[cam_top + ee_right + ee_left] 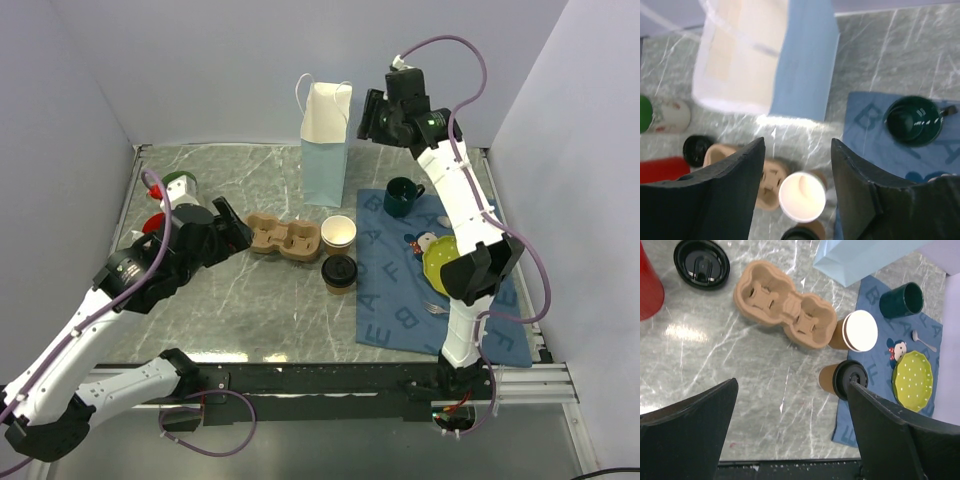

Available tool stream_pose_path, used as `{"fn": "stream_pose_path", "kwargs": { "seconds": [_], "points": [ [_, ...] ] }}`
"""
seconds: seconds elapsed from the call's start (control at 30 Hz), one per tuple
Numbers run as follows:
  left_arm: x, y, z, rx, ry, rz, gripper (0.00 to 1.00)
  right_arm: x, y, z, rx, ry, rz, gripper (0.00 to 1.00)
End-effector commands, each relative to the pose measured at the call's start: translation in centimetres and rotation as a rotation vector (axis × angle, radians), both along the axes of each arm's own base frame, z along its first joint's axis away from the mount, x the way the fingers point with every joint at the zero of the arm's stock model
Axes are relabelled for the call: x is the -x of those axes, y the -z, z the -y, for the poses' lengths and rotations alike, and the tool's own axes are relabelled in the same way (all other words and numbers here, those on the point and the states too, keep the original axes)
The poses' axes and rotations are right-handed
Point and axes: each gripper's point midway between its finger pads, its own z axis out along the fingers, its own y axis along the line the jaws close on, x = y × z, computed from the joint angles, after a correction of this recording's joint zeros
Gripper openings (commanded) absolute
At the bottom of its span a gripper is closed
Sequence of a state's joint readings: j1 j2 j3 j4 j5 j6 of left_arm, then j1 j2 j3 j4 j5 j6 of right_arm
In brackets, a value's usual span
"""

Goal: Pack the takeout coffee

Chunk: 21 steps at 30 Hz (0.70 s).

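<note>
The takeout coffee (340,272) stands near the middle of the bench (250,310), at the blue mat's (395,310) left border, just nearer the near edge than an open paper cup (338,232). Bare marble lies open toward the near and left edges. The cardboard carrier (283,238) sits just behind-left. The right wrist view cuts off all but part of the black lid and cup wall. Its wall is tan kraft. The left tool (792,390) is spread wide and empty. The right tool (797,145) is also released, high beside the paper bag (325,150).
</note>
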State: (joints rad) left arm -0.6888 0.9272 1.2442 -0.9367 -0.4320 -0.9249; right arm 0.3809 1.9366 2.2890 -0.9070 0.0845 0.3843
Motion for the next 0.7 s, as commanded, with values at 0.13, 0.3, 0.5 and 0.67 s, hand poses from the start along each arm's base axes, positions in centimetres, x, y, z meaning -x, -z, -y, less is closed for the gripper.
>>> {"fn": "stream_pose_path", "kwargs": {
  "seconds": [0.13, 0.3, 0.5, 0.67],
  "points": [
    [1.1, 0.1, 0.7, 0.096, -0.002, -0.051, 0.97, -4.0, -2.9, -2.4, -0.101, -0.090, 0.204, 0.60],
    [1.3, 1.0, 1.2, 0.125, -0.003, -0.081, 0.97, -5.4, -2.0, -3.2, -0.125, -0.087, 0.203, 0.61],
    [1.4, 1.1, 1.3, 0.130, 0.000, -0.089, 0.97, -6.5, 0.4, -4.6, -0.161, -0.117, 0.170, 0.61],
    [1.5, 0.7, 1.0, 0.128, -0.009, -0.077, 0.97, -7.8, 0.7, -4.4, -0.152, -0.068, 0.178, 0.47]
  ]
}}
